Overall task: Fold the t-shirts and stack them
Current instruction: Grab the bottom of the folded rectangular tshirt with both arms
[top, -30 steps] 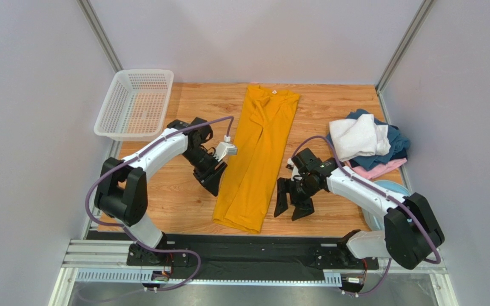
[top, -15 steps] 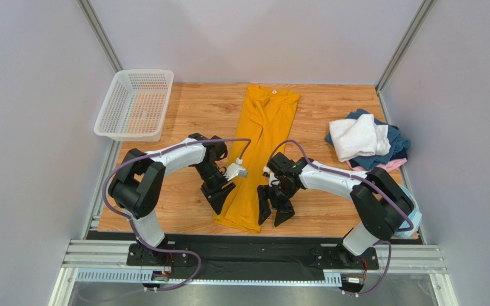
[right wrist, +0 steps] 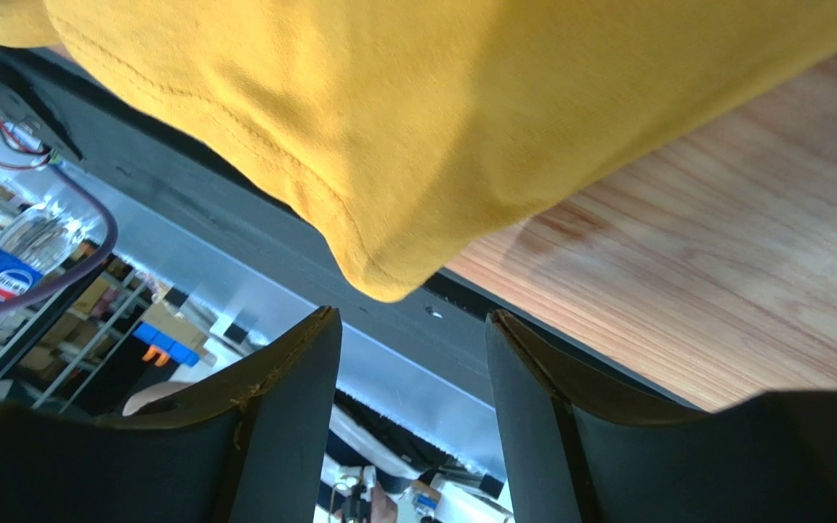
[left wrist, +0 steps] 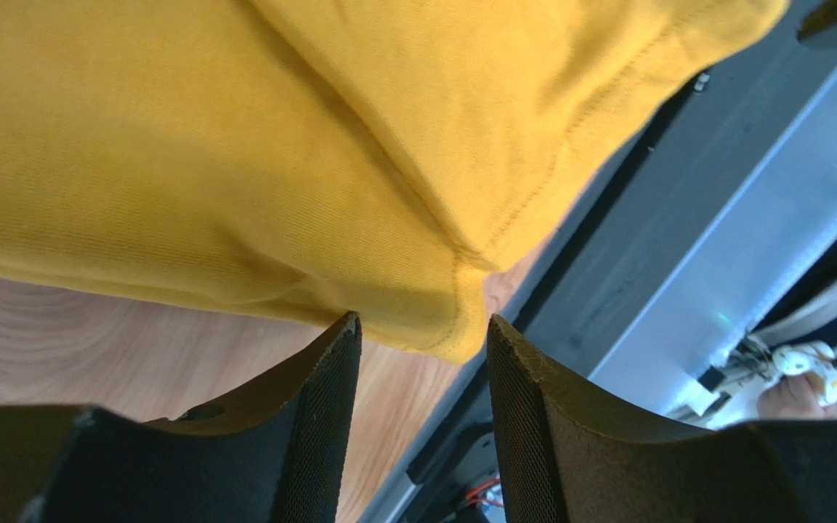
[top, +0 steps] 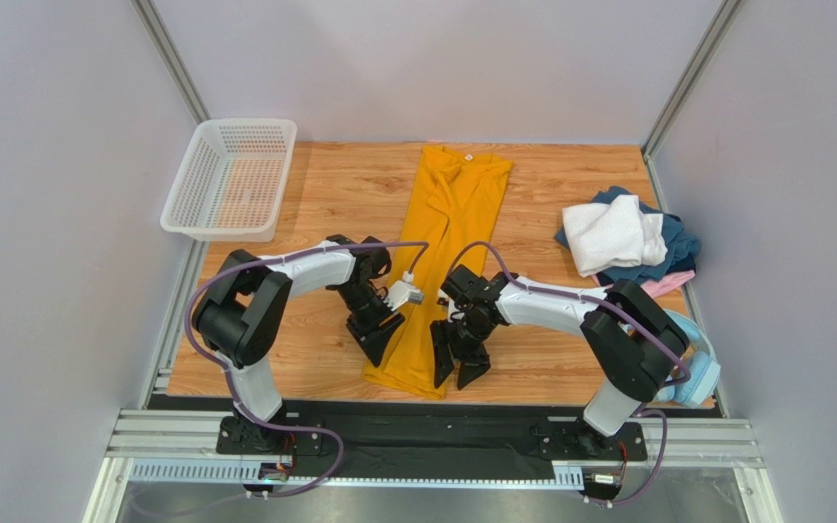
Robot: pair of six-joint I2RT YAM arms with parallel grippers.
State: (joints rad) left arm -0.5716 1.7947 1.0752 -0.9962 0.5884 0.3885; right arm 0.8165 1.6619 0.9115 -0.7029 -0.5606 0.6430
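A white mesh basket (top: 232, 180) stands at the far left corner of the desk (top: 314, 360), with wood showing through its floor. The mustard-yellow t-shirt (top: 445, 251), folded into a long strip, runs down mid-desk from the far edge to the near one. The left fingers (left wrist: 330, 381) are spread and hold nothing; the shirt's near hem corner lies between their tips. The right fingers (right wrist: 308, 371) are spread too, with the other near corner just ahead of them. A white tee (top: 608, 232), a dark blue tee (top: 683, 245) and a pink tee (top: 652, 288) are heaped at the right edge. Pale walls enclose the wooden desk.
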